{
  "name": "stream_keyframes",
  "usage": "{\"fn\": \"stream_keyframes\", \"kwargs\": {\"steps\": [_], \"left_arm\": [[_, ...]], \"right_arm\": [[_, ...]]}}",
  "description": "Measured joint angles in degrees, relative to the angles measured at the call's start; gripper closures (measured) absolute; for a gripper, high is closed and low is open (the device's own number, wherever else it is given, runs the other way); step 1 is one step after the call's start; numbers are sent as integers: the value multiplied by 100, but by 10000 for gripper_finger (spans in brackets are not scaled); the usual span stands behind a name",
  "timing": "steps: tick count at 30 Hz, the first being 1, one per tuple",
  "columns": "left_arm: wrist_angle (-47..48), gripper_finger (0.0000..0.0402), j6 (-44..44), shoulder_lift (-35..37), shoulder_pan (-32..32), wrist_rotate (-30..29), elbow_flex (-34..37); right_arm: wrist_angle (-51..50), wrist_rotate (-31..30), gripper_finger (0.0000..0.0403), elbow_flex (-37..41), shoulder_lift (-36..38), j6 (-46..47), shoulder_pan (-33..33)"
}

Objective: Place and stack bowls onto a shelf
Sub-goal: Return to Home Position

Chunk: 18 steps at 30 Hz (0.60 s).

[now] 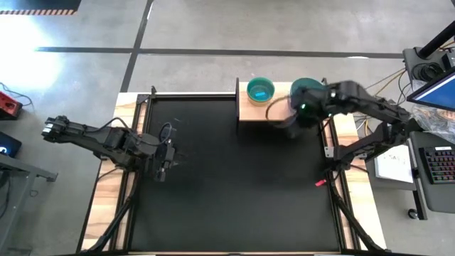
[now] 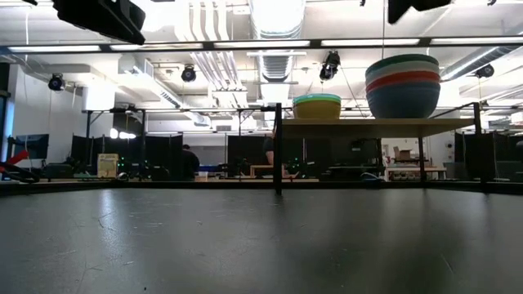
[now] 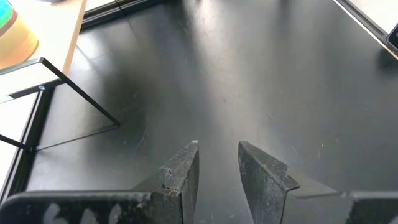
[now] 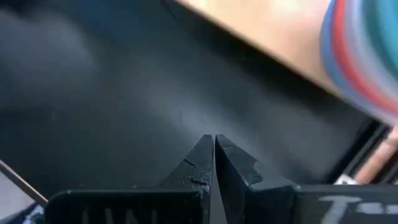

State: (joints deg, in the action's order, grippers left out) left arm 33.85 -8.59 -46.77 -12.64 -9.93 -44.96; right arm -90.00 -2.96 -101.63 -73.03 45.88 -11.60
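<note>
The shelf (image 1: 247,110) stands at the far edge of the counter (image 1: 234,185), toward the right arm's side, with its long side running along that edge. It holds two stacks of bowls, well apart, every bowl upright with its mouth up. The short stack (image 2: 317,106) is a yellow bowl with a cyan one nested inside it. The tall stack (image 2: 403,86) has a blue bowl at the bottom, then red, then a pale one, with teal on top.

The right hand (image 4: 214,142) hangs over the counter just in front of the tall stack, its fingers pressed together with nothing between them. The left hand (image 3: 217,149) waits over the counter's left side, well away from the shelf, its fingers a narrow gap apart and empty.
</note>
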Motion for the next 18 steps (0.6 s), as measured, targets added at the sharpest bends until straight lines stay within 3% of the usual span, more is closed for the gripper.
{"fn": "stream_keyframes", "kwargs": {"steps": [6,18], "left_arm": [[-1,306,-28,1,2,0,27],[1,306,-144,1,0,0,27]], "right_arm": [[-3,-335,394,883,-18,627,487],[-4,-785,394,2379,-20,663,278]]}}
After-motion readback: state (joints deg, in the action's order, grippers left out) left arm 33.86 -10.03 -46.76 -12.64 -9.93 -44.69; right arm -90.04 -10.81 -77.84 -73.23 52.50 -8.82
